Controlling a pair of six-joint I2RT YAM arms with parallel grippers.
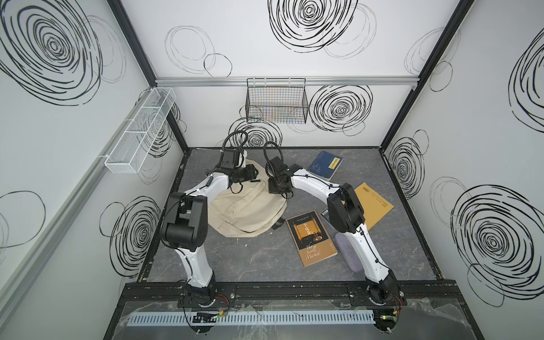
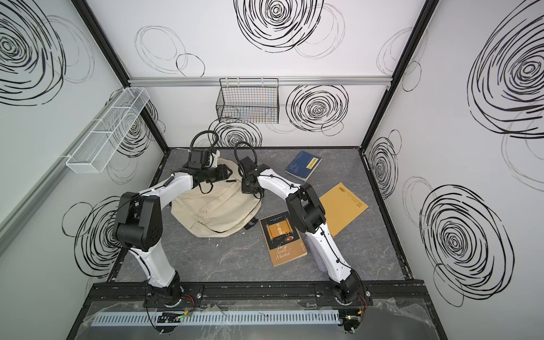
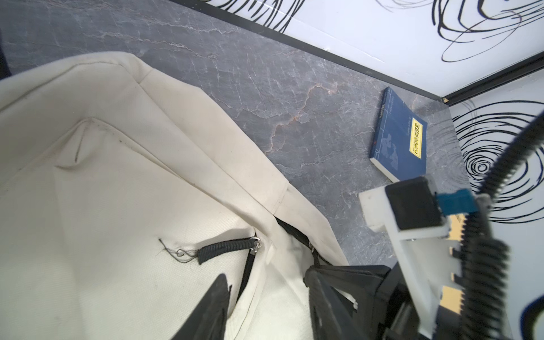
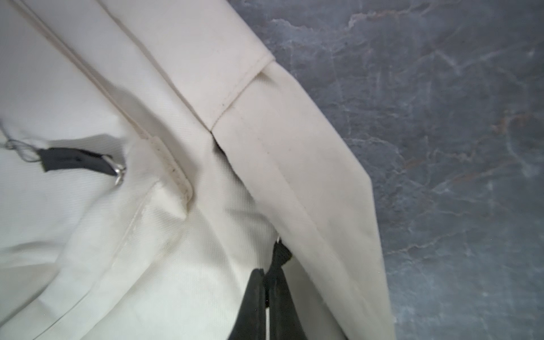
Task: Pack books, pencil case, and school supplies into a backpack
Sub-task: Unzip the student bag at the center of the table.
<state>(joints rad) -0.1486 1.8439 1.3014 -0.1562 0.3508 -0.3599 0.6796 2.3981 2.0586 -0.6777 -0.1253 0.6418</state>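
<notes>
1. Both top views, right pincer (image 1: pixel 279 190): stands tip-down on the far rim of the backpack (image 1: pixel 244 212), touching the cream canvas; jaws too small to read here.
2. Same views, left pincer (image 1: pixel 253 174): sits low over the same end of the backpack, tips aimed at the right pincer and just beside it.
3. Same views, rest of the load: lies flat on the table (image 1: pixel 235 265), none of it touched.
   - Near the right pincer, on the side away from the left one: navy book (image 1: pixel 325 164).
   - Well apart from both pincers, back along the right arm (image 1: pixel 312 184): brown book (image 1: pixel 311 237), mustard book (image 1: pixel 375 206) and pencil case (image 1: pixel 346 253).
   - Beside that arm's elbow, partly hidden: school supplies packet (image 1: pixel 324 212).
4. Left wrist view, left pincer (image 3: pixel 265 279): holds its jaws roughly half apart, gripping nothing visible, and straddles backpack (image 3: pixel 117 176) canvas and a black zip line.
   - Just ahead of the tips, untouched: pocket zipper pull (image 3: pixel 223 250).
   - Well beyond: navy book (image 3: pixel 397 141).
5. Right wrist view, right pincer (image 4: pixel 266 276): presses its jaws fully together, pinching the black main zipper pull (image 4: pixel 281 254) at the tips, against the backpack (image 4: pixel 147 235).
   - Off to one side, apart: pocket zipper pull (image 4: pixel 73 160).
   - Past the flap: bare table (image 4: pixel 456 176).
</notes>
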